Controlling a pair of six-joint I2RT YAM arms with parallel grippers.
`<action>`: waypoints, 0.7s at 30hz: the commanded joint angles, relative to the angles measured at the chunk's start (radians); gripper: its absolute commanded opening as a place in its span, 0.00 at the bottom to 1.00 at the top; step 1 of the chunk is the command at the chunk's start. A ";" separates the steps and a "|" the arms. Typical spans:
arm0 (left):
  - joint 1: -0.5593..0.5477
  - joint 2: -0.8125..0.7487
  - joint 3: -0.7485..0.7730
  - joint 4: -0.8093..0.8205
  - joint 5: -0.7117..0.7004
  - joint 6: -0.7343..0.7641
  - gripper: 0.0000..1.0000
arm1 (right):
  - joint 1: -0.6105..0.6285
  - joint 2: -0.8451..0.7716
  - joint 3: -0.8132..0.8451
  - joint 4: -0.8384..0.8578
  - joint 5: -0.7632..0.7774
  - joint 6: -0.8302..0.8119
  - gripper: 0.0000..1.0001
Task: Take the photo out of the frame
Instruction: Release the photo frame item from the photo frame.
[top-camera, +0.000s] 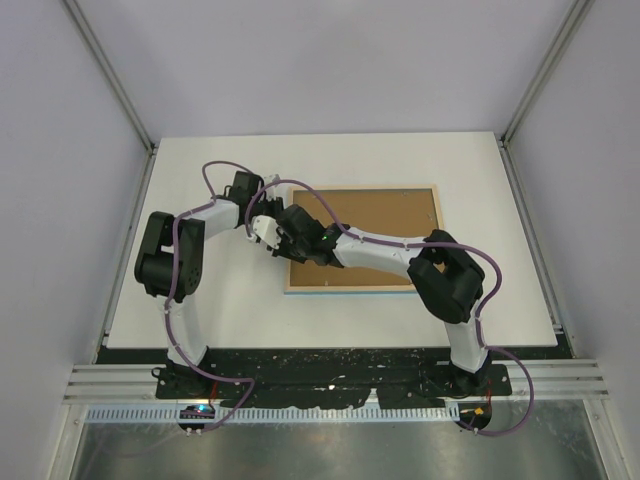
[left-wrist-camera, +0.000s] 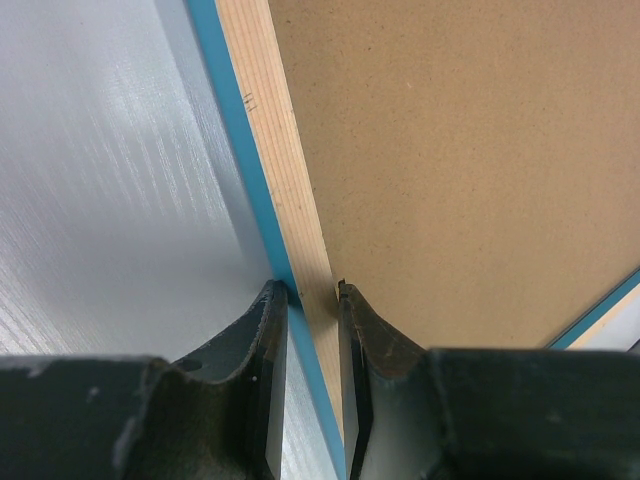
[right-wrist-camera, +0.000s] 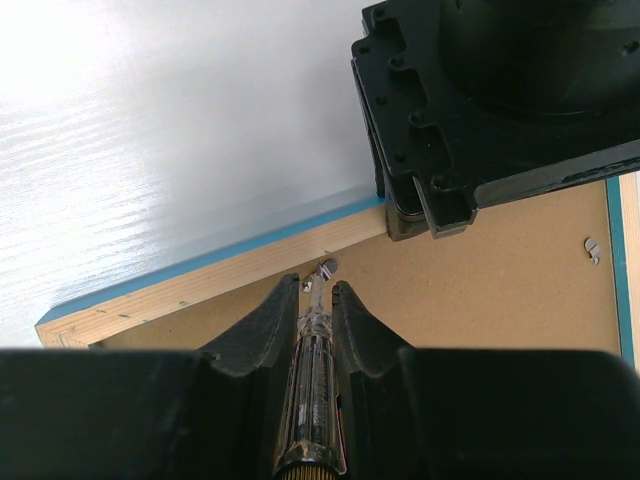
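Note:
The frame (top-camera: 345, 289) lies face down on the white table, wood back up with its light-blue rim showing. The brown backing board (top-camera: 390, 215) fills it; the photo is hidden underneath. My left gripper (top-camera: 278, 205) is shut on the frame's left rail (left-wrist-camera: 275, 150), one finger on either side of it (left-wrist-camera: 312, 292). My right gripper (top-camera: 288, 232) is shut on a clear-handled tool (right-wrist-camera: 315, 370). The tool's tip sits at a small metal tab (right-wrist-camera: 325, 268) on the board beside the wooden rail (right-wrist-camera: 220, 280). The left gripper (right-wrist-camera: 420, 215) shows just to the right of the tab.
A second small metal tab (right-wrist-camera: 592, 250) sits on the backing board (right-wrist-camera: 500, 280) near the frame's edge. The white table (top-camera: 220, 300) has grey walls on three sides. Both arms cross over the frame's left part.

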 joint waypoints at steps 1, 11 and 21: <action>-0.008 0.020 0.014 -0.046 0.030 0.026 0.00 | -0.009 -0.015 0.015 0.033 0.018 -0.009 0.08; -0.008 0.020 0.014 -0.047 0.033 0.026 0.00 | -0.010 -0.007 0.018 0.036 0.050 -0.025 0.08; -0.008 0.019 0.017 -0.049 0.027 0.026 0.00 | -0.012 -0.099 0.084 -0.072 -0.066 0.003 0.08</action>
